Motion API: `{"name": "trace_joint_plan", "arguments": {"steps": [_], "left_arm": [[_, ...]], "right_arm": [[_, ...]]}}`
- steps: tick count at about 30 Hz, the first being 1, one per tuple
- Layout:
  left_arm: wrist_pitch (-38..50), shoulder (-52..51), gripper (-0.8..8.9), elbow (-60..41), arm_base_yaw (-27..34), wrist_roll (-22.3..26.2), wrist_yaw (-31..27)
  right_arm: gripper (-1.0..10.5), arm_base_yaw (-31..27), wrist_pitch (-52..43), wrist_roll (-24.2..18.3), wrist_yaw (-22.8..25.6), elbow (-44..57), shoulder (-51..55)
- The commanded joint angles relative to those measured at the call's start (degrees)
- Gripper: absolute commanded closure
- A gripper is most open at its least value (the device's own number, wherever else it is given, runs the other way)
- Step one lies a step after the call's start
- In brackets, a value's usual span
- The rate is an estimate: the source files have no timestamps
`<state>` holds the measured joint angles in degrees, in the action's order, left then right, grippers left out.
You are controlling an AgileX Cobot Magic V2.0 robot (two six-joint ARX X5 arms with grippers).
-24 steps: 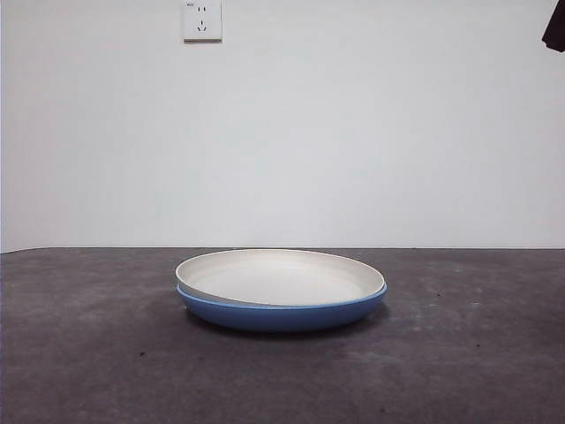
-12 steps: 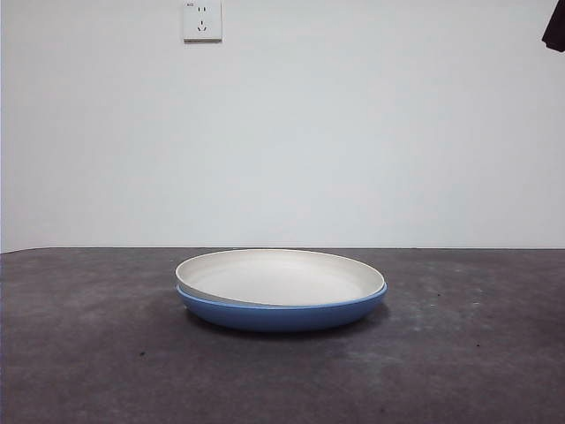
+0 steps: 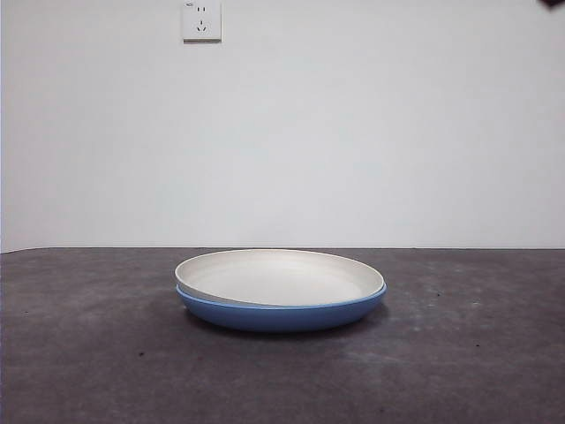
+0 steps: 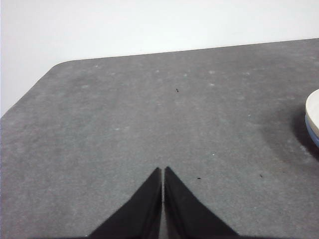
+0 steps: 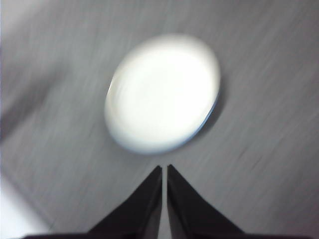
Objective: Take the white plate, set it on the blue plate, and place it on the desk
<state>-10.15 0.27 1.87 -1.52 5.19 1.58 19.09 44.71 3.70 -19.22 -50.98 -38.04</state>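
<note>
The white plate (image 3: 282,276) rests inside the blue plate (image 3: 281,314), slightly off-centre, on the desk (image 3: 97,353) in the middle of the front view. My right gripper (image 5: 164,168) is shut and empty, high above the desk; its blurred view shows the white plate (image 5: 162,92) with a thin blue plate rim (image 5: 215,105) showing at one side. My left gripper (image 4: 163,170) is shut and empty over bare desk (image 4: 124,124), well apart from the plates; the white plate's edge (image 4: 313,108) and the blue plate's edge (image 4: 312,135) show at the frame's border.
A white wall with a power socket (image 3: 201,19) stands behind the desk. The desk's rounded far corner (image 4: 62,64) shows in the left wrist view. A black arm tip (image 3: 554,3) barely shows at the top right corner of the front view.
The black arm tip at the top right of the front view has risen almost out of the picture. The plates have not moved.
</note>
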Motion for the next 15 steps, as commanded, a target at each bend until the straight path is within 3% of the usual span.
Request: {"name": "trace_joint_plan", "arguments": {"steps": [1, 8, 15], "left_arm": [[0.76, -0.11, 8.04, -1.20, 0.11, -0.31, -0.15], [0.76, -0.09, 8.04, -1.20, 0.11, -0.31, -0.15], [0.76, -0.11, 8.04, -1.20, 0.11, -0.31, -0.15]], "right_arm": [[9.3, -5.66, -6.95, -1.68, 0.22, 2.38, 4.48], [9.3, -14.75, -24.50, -3.06, 4.24, 15.76, 17.05], [9.3, -16.02, -36.83, -2.82, 9.70, 31.36, 26.40]]}}
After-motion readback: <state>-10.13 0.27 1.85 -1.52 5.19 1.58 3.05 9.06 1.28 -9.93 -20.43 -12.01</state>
